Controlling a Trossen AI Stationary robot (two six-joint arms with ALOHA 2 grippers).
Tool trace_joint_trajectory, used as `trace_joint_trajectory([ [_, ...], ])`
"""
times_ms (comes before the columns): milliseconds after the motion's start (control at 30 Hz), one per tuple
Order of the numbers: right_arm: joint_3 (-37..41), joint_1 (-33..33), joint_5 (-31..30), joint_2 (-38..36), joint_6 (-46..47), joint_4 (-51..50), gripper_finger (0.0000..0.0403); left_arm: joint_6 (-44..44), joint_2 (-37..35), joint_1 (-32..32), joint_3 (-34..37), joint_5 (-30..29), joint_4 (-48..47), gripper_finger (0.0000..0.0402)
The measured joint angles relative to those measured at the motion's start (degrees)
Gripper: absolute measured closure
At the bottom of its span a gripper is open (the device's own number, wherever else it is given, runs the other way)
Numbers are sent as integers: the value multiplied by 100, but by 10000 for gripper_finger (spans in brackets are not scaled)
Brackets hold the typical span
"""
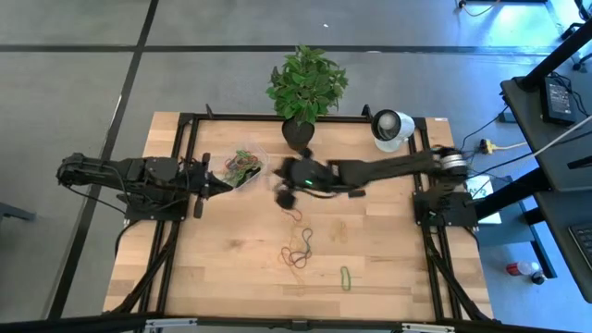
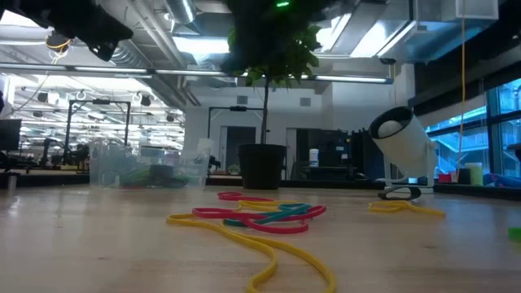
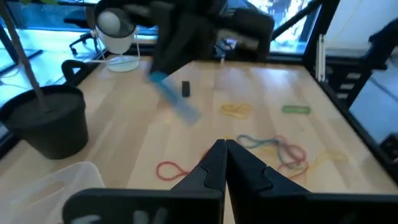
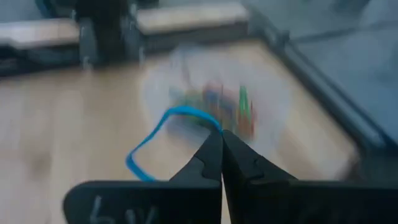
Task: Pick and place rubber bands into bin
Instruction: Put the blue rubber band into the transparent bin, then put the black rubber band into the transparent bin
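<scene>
I see my right end effector (image 4: 221,144) pinched shut on a blue rubber band (image 4: 152,140), the loop dangling from its tips. It hangs just beside the bin (image 1: 242,166), on the side toward the black plant pot (image 1: 298,135). The clear bin already holds several rubber bands. My left end effector (image 3: 225,163) rests fully closed and empty at the bin's opposite side. More loose rubber bands (image 1: 298,252) lie on the wooden counter (image 1: 388,268), well apart from the bin.
</scene>
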State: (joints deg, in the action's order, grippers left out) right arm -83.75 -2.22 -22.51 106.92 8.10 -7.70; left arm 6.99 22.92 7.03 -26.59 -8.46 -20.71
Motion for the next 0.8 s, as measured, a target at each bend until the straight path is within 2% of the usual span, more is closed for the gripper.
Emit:
trace_joint_trajectory([
  [100,-913,200,13,797,-401,162,396,171,-25,0,13,115,-28,400],
  [233,-1978,400,19,1777,-389,108,382,179,-17,0,13,374,-7,400],
  [433,-3114,634,28,2760,-379,-66,353,88,-17,0,13,431,-45,400],
  [633,-3605,828,469,3046,-8,-673,293,30,-17,2,13,561,-75,399],
  [800,-3850,927,484,3034,254,-1342,231,-72,-17,0,13,560,-103,400],
])
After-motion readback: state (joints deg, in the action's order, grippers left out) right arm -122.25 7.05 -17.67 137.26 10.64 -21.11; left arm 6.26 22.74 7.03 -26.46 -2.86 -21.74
